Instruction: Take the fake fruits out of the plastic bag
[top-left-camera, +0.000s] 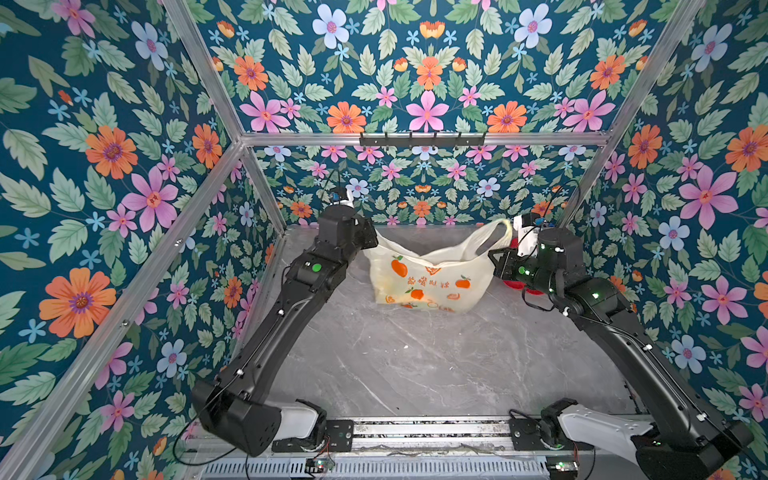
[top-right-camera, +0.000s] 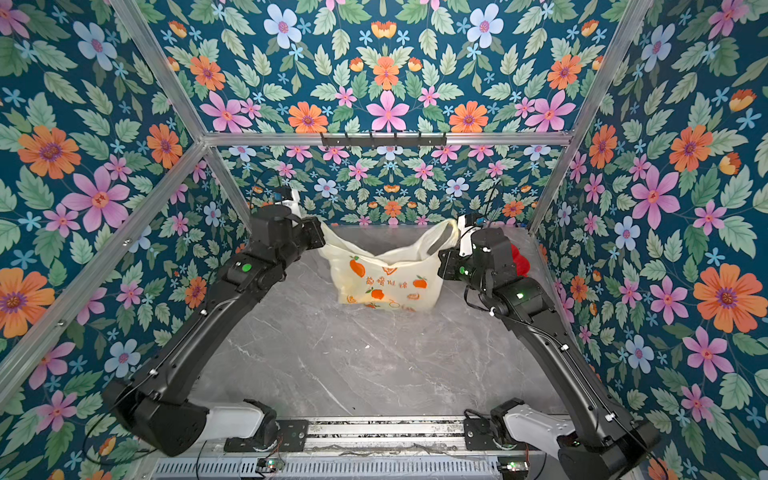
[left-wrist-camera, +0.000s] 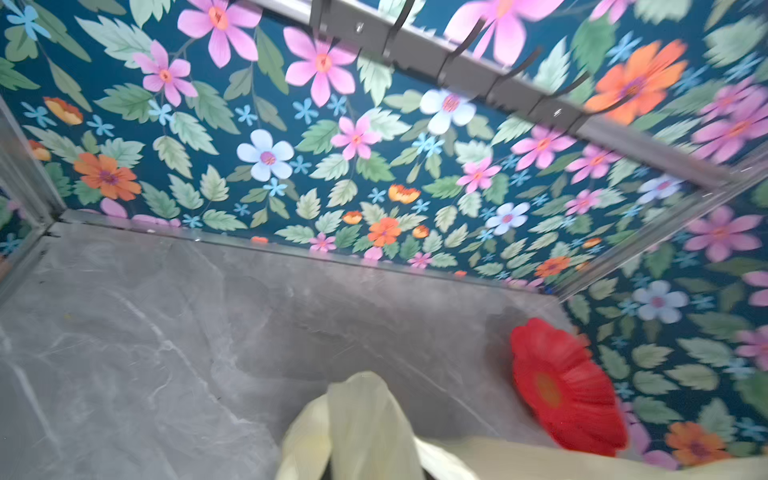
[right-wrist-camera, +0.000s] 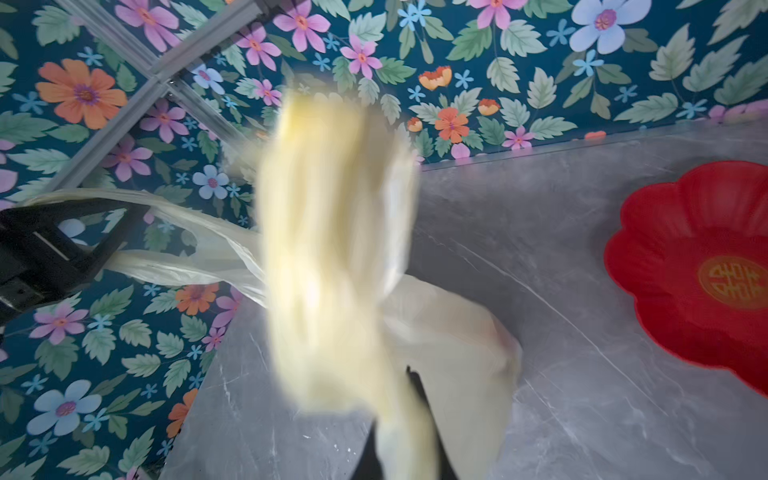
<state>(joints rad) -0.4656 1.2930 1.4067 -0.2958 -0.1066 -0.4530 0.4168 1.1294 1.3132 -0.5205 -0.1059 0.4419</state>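
Inside a booth papered with bright flowers, a grey marble-look tabletop lies mostly bare. From the rail at the 6 o'clock edge, the left arm rises from 7 o'clock and the right arm from 5 o'clock, both reaching toward the far end. There, at 12 o'clock on the table, the plastic bag hangs slung between them, its bottom apparently resting on the marble. The left gripper is clamped tight on the handle at the bag's 9 o'clock. The right gripper is pinched on the handle at its 3 o'clock, the loop standing up past the jaws. The fake fruits are nowhere in sight; any inside are hidden behind the printed film. A red flower-shaped plate sits empty at 2 o'clock, just beyond the right gripper, and a hook rack crosses the rear wall.

The risks look plain. With both grippers committed to handles, neither is free to reach in, and letting one go would probably let the mouth sag shut. A hard pull apart could stretch or tear the thin film or slip a handle from the jaws. Tipping the bag instead could send glossy fruit rolling across the marble, away from the plate.
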